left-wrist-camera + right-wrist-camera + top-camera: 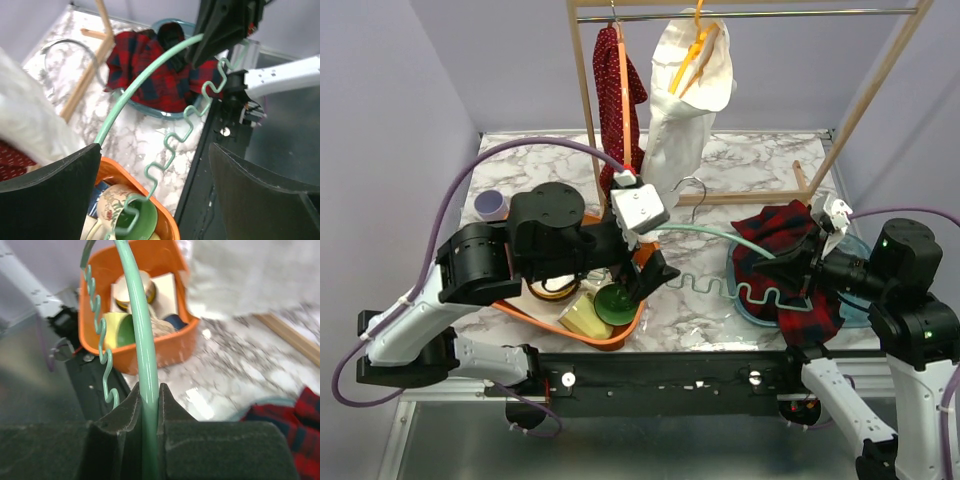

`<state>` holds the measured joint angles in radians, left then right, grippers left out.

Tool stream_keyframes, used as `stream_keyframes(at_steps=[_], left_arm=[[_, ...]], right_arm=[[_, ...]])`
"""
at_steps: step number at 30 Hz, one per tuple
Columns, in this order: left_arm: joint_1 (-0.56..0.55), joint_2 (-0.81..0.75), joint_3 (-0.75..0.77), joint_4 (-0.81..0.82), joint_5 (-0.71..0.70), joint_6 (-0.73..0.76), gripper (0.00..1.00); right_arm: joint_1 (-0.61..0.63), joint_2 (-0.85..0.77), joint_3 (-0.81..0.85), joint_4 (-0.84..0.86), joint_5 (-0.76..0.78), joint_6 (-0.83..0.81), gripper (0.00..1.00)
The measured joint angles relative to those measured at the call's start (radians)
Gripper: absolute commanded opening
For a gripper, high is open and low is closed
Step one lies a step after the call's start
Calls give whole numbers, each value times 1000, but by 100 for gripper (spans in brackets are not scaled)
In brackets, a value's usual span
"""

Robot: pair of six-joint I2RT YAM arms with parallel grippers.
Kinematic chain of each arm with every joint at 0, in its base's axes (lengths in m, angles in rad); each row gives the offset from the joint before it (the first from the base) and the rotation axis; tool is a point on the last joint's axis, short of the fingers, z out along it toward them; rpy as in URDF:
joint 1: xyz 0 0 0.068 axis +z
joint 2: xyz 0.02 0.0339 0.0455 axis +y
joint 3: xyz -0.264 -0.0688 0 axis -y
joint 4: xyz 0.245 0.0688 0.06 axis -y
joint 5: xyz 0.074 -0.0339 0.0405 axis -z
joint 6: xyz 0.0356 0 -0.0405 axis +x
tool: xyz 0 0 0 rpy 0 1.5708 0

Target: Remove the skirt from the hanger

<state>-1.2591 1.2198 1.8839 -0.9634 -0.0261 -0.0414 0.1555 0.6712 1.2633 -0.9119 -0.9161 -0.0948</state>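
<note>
The skirt (782,228) is red and dark plaid and lies bunched in a teal basket (748,305) at the right; it also shows in the left wrist view (150,82) and the right wrist view (302,410). A mint-green hanger (712,234) with a wavy lower bar reaches from the basket toward the orange bin, free of the skirt. My right gripper (772,263) is shut on the hanger's curved arm (141,345), its fingers (130,407) pressed to both sides. My left gripper (640,283) hangs open above the bin, and the hanger's wavy bar (172,145) runs between its fingers untouched.
An orange bin (620,338) at front left holds a green cup (142,215), a floral mug and a yellow item. A wooden rack (588,90) at the back carries a red garment (616,95) and a white garment (690,100). The mint-green hanger has a bare wire hook. A purple cup (490,205) stands at far left.
</note>
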Motion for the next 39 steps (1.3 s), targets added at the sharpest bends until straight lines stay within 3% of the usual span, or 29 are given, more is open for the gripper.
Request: stream_keyframes(at_steps=[6,10,17,23,31,39], left_arm=[[0,-65,0,43,-135,-16,99],[0,-130,-26,103,-183,-45,99],[0,-248,-91,168,-220,-93,99],[0,-256,-78,168,-237,-129,99],[0,-254,-114,161,-258,-166,99],[0,-252,-177,162,-345,-177,99]], right_arm=[[-3,-39,55,-117,214,9,1],[-2,-60,204,-204,372,16,0],[-2,-117,292,-279,615,23,1],[-2,-101,397,-325,899,34,0],[-2,3,394,-226,1168,0,1],[-2,188,387,51,1219,-46,0]])
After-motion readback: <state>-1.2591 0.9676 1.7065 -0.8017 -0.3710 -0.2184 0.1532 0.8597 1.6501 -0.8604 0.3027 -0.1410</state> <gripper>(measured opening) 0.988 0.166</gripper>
